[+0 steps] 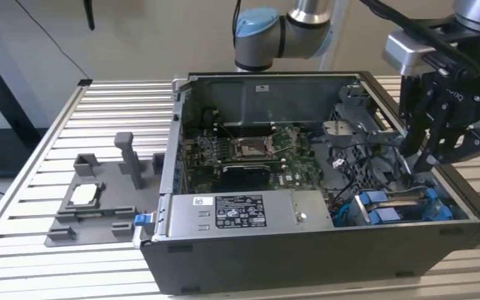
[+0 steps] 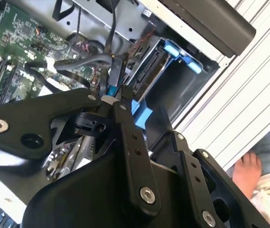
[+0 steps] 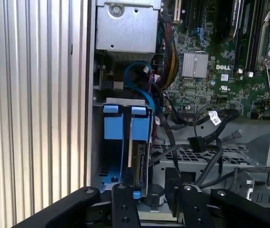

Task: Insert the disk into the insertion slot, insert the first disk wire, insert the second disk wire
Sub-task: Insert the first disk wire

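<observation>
The disk [image 3: 138, 159], silver-grey in a blue frame, sits upright in the insertion slot of the grey drive cage [image 3: 97, 142], with its connector edge facing out. In the exterior view the cage [image 1: 384, 215] lies at the front right corner of the open computer case. My black gripper [image 1: 419, 161] hangs just above and behind the cage. In both wrist views the gripper [image 3: 153, 199] [image 2: 112, 102] is close to the disk's connector end. A blue wire [image 3: 142, 88] [image 2: 109, 78] curves from the board towards the disk. Loose black wires [image 3: 196, 141] lie beside the cage.
The case holds a silver power-supply box [image 1: 232, 212] at the front and a green motherboard [image 1: 257, 150] behind it. A grey fixture [image 1: 98, 194] with small parts stands on the slatted metal table [image 1: 123, 106] to the exterior view's left. A person's foot [image 2: 248, 168] shows beyond the table edge.
</observation>
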### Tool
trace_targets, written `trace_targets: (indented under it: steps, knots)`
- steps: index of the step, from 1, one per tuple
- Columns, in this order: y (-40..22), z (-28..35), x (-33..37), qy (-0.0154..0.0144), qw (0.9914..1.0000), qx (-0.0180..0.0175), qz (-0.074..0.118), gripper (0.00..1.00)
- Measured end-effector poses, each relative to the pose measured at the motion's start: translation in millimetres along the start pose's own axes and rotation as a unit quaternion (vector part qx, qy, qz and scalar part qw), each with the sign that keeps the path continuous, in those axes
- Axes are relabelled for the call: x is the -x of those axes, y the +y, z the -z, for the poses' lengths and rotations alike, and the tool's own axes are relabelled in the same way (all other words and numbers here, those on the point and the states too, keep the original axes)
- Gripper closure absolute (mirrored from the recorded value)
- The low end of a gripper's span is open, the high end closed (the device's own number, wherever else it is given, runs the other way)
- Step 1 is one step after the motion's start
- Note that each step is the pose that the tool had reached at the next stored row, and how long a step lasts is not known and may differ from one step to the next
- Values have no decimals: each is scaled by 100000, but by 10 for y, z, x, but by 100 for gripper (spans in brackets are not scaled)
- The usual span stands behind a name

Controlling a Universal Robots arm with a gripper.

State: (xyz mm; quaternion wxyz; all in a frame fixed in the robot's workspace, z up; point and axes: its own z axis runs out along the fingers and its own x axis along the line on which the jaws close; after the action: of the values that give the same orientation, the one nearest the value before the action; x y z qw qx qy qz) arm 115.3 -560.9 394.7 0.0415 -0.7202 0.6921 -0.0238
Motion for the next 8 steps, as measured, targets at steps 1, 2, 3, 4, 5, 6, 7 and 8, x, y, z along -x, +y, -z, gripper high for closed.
trace_targets:
  steps: [1,2,3,4,5,6,7,8]
  knots:
    - [0,-1,13,-38,99999,-344,42,60]
    - [-1,-1,24,-82,99998,-681,87,60]
    - [-1,-1,35,-125,99996,-930,129,60]
    - [-2,-1,48,-154,99993,-1121,192,60]
    - [-3,-1,62,-184,99991,-1281,271,60]
    - [-4,-2,72,-208,99990,-1381,372,60]
    - [-4,-2,79,-232,99988,-1442,531,60]
    - [-4,1,85,-249,99986,-1461,722,60]
